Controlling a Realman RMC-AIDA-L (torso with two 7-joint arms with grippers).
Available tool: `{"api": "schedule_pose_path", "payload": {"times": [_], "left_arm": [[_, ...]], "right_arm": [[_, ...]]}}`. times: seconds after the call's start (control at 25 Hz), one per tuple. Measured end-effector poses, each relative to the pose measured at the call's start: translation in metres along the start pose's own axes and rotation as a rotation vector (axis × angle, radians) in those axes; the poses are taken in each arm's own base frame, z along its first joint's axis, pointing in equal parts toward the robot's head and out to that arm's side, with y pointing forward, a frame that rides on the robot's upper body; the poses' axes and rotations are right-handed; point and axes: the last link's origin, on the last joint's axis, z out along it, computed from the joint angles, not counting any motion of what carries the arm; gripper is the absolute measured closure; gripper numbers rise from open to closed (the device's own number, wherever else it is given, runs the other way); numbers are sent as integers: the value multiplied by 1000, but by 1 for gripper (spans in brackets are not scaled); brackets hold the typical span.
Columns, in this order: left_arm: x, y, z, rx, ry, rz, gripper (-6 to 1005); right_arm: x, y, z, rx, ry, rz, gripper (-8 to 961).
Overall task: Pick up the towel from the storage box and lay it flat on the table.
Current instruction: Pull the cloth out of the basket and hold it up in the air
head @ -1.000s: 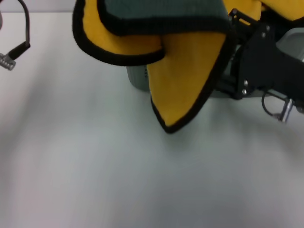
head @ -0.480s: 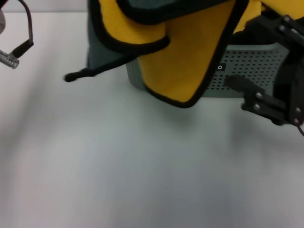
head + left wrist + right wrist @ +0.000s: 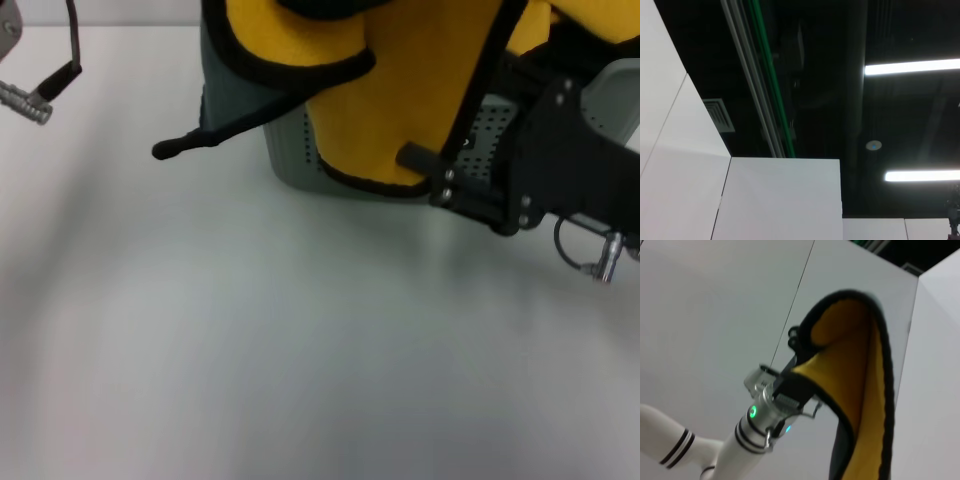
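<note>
The towel [image 3: 400, 90] hangs in folds above the storage box [image 3: 300, 160], its lowest yellow hem draped over the box's front wall, clear of the desk [image 3: 300, 350]. In the right wrist view the left hand [image 3: 790, 382] is clenched on the towel's black-piped edge. The right hand [image 3: 440, 175] sits at the hem in front of the box; whether it grips is unclear. The cloth looks light and limp, so it should sag; holding two adjacent corners along the piping would spread it best.
</note>
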Motion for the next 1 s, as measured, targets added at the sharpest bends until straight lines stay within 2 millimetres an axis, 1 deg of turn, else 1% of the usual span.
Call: {"api": "schedule_pose_path", "payload": {"times": [0.32,0.72,0.84,1.0], "left_arm": [[1,-2,4,-11,4,11,972],[2,-3,4,0,5,18,971],[3,-4,3,4,8,21,971],[3,-4,3,4,8,20,971]], "right_arm": [[12,5,-4,9,71,33,374],[15,12,-7,-3,88,51,381],[15,15,-10,1,85,53,416],[14,16,-12,6,83,50,487]]}}
